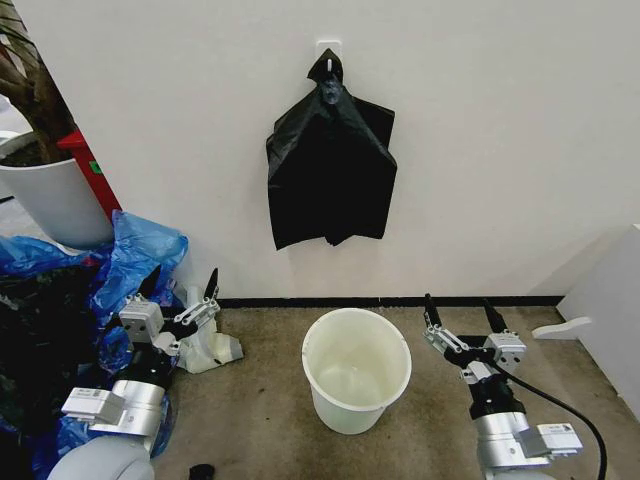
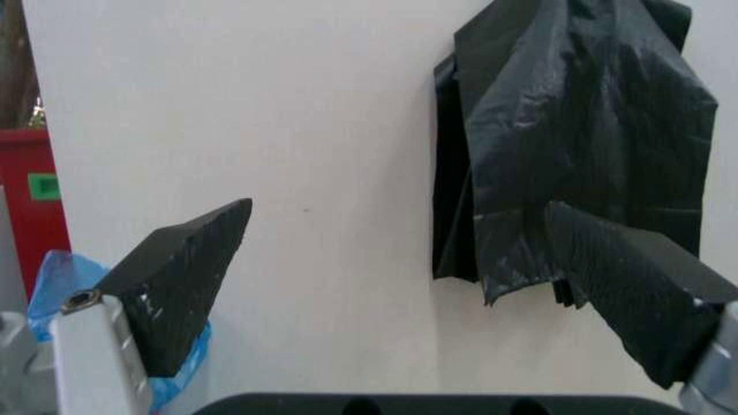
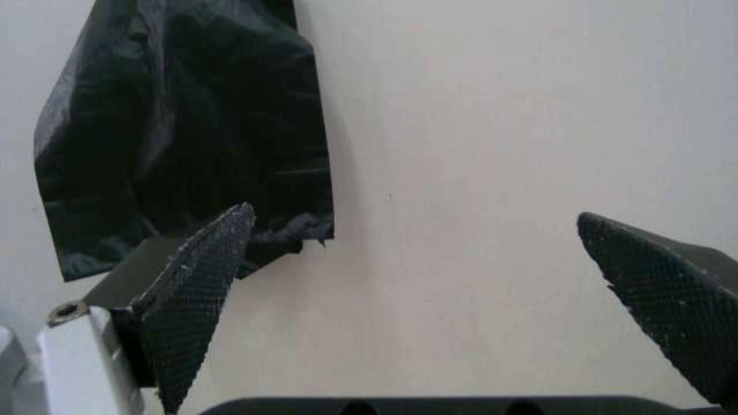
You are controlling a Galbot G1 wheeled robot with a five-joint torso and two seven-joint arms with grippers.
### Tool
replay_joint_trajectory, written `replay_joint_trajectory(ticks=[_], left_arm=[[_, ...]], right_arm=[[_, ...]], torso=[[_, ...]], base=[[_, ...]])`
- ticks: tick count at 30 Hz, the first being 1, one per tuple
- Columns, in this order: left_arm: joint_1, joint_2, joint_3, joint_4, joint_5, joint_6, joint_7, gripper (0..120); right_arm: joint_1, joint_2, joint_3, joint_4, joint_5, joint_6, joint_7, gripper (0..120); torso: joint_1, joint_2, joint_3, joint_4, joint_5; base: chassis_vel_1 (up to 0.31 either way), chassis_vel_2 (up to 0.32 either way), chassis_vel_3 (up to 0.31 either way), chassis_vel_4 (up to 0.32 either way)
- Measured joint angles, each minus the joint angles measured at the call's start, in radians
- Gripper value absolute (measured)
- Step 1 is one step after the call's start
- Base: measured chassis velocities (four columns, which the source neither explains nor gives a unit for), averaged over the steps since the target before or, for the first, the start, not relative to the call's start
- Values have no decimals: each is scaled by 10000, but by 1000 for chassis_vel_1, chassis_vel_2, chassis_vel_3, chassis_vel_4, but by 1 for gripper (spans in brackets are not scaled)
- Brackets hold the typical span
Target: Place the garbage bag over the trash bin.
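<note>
The trash bin (image 1: pixel 350 405), a round cream-white bucket, stands upright and empty on the floor by the wall. The garbage bag is visible as a single bag. A black bag (image 1: pixel 330 170) (image 2: pixel 576 147) (image 3: pixel 185 130), pinched to a point, hangs from a white wall hook (image 1: pixel 328 48) above the bin. My left gripper (image 1: pixel 182 280) (image 2: pixel 398 207) is open, held high to the left of the bin and pointing at the wall. On the bin's other side my right gripper (image 1: pixel 458 305) (image 3: pixel 413 214) is open too. Neither holds anything.
Blue plastic bags (image 1: pixel 135 255) and a dark heap (image 1: pixel 40 340) lie at the left in front of a white plant pot (image 1: pixel 55 195). A white object (image 1: pixel 210 350) sits on the floor near my left gripper. White furniture (image 1: pixel 610 310) stands at the right.
</note>
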Motion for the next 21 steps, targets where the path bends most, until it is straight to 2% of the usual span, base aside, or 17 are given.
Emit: replay_joint_trajectory(ticks=[4, 7, 15, 21], left_arm=[[-24, -410, 58, -140, 174, 53, 87, 100], [37, -982, 52, -199, 444, 86, 381, 100], [385, -1363, 11, -275, 962, -68, 685, 100], [816, -1634, -105, -840, 1040, -160, 732, 100]], right_arm=[[82, -43, -124, 105, -55, -68, 10, 100], [129, -54, -287, 71, -305, -111, -10, 100], [133, 41, -419, -93, -504, -128, -138, 100], [-383, 210, -405, 371, -751, 261, -256, 100]], torso=[[0, 0, 0, 3, 0], [0, 0, 0, 3, 0], [1, 0, 2, 3, 0], [1, 1, 1, 2, 1]], base=[[0, 0, 0, 0], [0, 0, 0, 0], [0, 0, 0, 0], [0, 0, 0, 0]])
